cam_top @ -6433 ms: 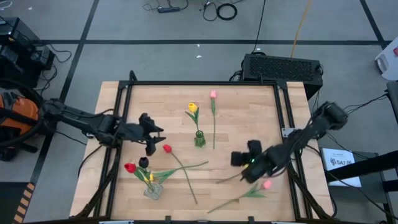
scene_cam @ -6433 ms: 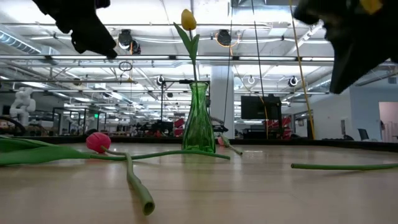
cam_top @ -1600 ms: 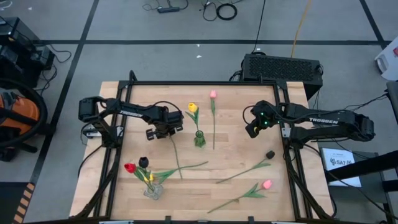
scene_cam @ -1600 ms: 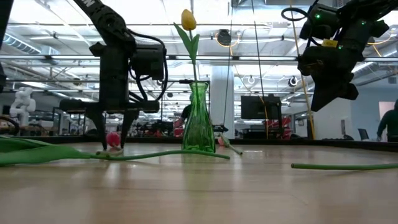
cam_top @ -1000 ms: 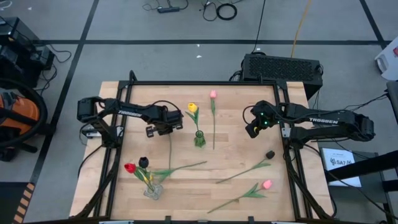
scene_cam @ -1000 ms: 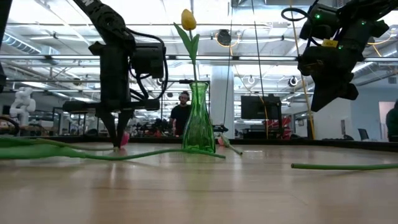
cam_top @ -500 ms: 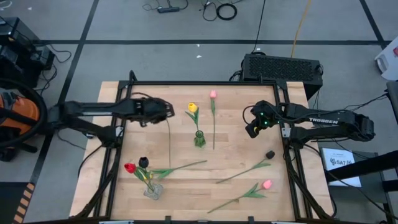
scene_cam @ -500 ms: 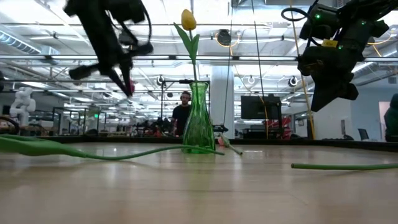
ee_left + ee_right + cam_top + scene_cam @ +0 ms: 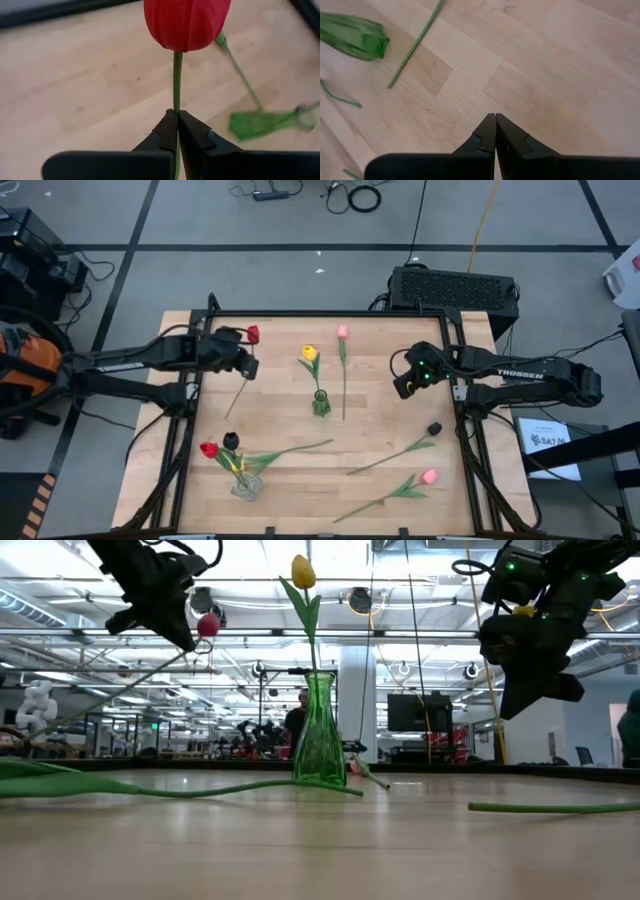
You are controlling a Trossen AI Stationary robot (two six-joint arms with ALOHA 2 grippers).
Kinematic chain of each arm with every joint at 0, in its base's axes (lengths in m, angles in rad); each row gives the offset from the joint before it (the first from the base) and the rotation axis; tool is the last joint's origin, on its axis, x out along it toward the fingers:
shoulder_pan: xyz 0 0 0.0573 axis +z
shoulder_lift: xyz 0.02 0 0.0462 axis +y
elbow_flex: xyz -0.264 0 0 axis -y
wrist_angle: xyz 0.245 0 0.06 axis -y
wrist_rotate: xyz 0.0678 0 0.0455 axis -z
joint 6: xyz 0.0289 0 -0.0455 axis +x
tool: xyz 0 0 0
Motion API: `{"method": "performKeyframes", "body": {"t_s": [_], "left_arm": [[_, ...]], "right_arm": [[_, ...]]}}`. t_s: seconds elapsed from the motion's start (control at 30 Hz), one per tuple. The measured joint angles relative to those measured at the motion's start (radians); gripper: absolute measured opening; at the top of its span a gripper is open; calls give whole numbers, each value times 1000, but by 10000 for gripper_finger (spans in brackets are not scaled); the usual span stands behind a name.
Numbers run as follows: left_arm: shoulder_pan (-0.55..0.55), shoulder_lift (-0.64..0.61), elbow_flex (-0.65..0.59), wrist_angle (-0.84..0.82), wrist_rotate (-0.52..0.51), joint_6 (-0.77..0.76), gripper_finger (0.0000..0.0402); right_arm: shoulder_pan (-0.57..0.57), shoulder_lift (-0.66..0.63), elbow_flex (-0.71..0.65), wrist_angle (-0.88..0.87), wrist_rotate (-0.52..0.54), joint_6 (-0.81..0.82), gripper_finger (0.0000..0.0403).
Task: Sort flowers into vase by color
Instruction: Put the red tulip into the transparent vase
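My left gripper hangs high over the table's far left, shut on a red tulip whose long stem trails below it. A green vase at mid-table holds a yellow tulip. A clear vase at the near left holds red, black and yellow heads. A pink tulip lies flat beside the green vase. A black tulip and another pink one lie at the near right. My right gripper hovers shut at the right, holding nothing. My left gripper pinches the red tulip's stem between its two fingertips, a short way below the head. The fingers lie across the stem. The flower is lifted clear of the table, tilted, head uppermost, the stem slanting down away from the gripper.
A green stem and leaves lie across the near left of the table; another stem lies at the near right. The table's black frame runs along its edges. Bare wood shows between the green vase and my right gripper.
My left gripper has risen and gone toward the table's far left corner, having shut on the red tulip. It has tipped, so the head now points up and toward the far edge. The stem, which lay on the table, is lifted off it.
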Motion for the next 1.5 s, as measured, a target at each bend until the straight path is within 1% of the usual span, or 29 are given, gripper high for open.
{"method": "performKeyframes", "body": {"t_s": [0.07, 0.17, 0.3, 0.47, 0.6, 0.73, 0.87, 1.07, 1.2, 1.37, 1.5], "left_arm": [[0, -17, 0, 2, -1, 60, 14], [0, -49, 0, 11, -1, 64, 14], [-2, -129, 0, 80, 2, 103, 11], [-39, -263, 1, 222, 36, 123, 4], [-90, -358, 13, 231, 27, 190, 2], [-124, -415, 74, 231, 14, 236, 1], [-152, -414, 169, 236, 13, 299, 1], [-186, -393, 248, 231, 86, 379, 1], [-199, -392, 309, 260, 112, 414, 0], [-200, -387, 376, 358, 212, 464, 0], [-200, -375, 412, 371, 299, 447, 0]], "right_arm": [[0, 0, 0, 0, 0, 33, 0], [0, 0, 0, 0, 0, 79, 0], [18, 0, 0, 0, 2, 146, 0], [82, 0, 0, 1, 1, 246, 0], [145, 0, 0, 2, 29, 333, 0], [211, 0, 0, 17, 79, 425, 0], [264, 0, 0, 39, 125, 499, 0], [340, 6, 0, 39, 188, 610, 0], [380, 37, 0, 39, 193, 659, 0], [417, 114, 0, 45, 193, 710, 0], [432, 188, 0, 112, 189, 729, 0]]}}
